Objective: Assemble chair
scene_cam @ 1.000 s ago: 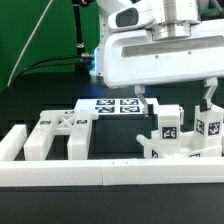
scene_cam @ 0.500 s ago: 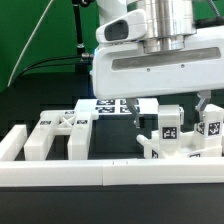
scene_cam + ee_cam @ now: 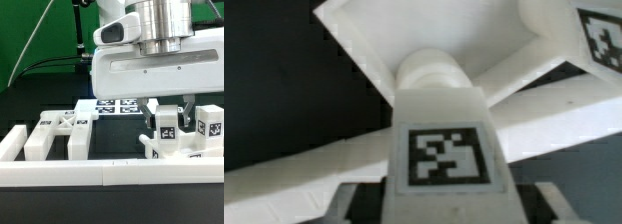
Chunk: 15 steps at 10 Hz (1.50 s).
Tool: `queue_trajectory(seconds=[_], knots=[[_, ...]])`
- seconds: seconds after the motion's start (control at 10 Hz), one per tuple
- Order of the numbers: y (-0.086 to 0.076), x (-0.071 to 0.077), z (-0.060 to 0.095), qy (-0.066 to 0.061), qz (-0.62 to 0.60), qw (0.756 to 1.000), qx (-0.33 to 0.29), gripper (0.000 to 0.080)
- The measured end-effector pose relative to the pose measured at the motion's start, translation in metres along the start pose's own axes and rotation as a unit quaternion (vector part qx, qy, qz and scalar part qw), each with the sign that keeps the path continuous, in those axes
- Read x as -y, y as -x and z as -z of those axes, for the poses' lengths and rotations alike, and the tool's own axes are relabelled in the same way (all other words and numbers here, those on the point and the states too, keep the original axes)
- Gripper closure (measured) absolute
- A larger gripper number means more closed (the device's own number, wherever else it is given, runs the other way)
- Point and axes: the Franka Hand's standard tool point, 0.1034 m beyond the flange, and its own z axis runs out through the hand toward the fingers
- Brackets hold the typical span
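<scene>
My gripper (image 3: 171, 110) hangs over the chair parts at the exterior view's right. Its two fingers (image 3: 152, 108) stand on either side of an upright white tagged block (image 3: 168, 127). In the wrist view the block (image 3: 452, 130) fills the space in my gripper (image 3: 452, 208), with a dark finger on each side, so the jaws are closed on it. A second tagged block (image 3: 210, 125) stands just beyond, and both rise from a white panel (image 3: 150, 148). One barred frame lies at the exterior view's left.
The marker board (image 3: 113, 105) lies flat behind the parts. The long low white border rail (image 3: 100, 176) runs along the front. A green backdrop and cables are at the back.
My fingers have drawn closer together and come down around the tagged block. The block and its white panel have shifted slightly.
</scene>
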Motion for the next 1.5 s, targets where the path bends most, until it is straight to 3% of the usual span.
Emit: queue_trajectory(seconds=[0.2, 0.5, 0.9, 1.1, 1.2, 1.3, 1.4, 1.5], knots=[[0.0, 0.0, 0.0, 0.0, -0.061, 0.998, 0.0, 0.0515], [0.002, 0.008, -0.002, -0.006, -0.275, 0.961, -0.027, 0.0515], [0.005, 0.009, -0.003, -0.014, -0.465, 0.885, -0.022, 0.0511], [0.011, 0.018, -0.004, -0.009, -0.561, 0.828, -0.015, 0.0511], [0.011, 0.018, -0.004, -0.007, -0.558, 0.83, -0.016, 0.0511], [0.011, 0.018, -0.004, -0.007, -0.552, 0.834, -0.016, 0.0436], [0.011, 0.018, -0.004, -0.007, -0.541, 0.841, -0.016, 0.0436], [0.012, 0.018, -0.004, -0.004, -0.513, 0.858, -0.016, 0.0299]])
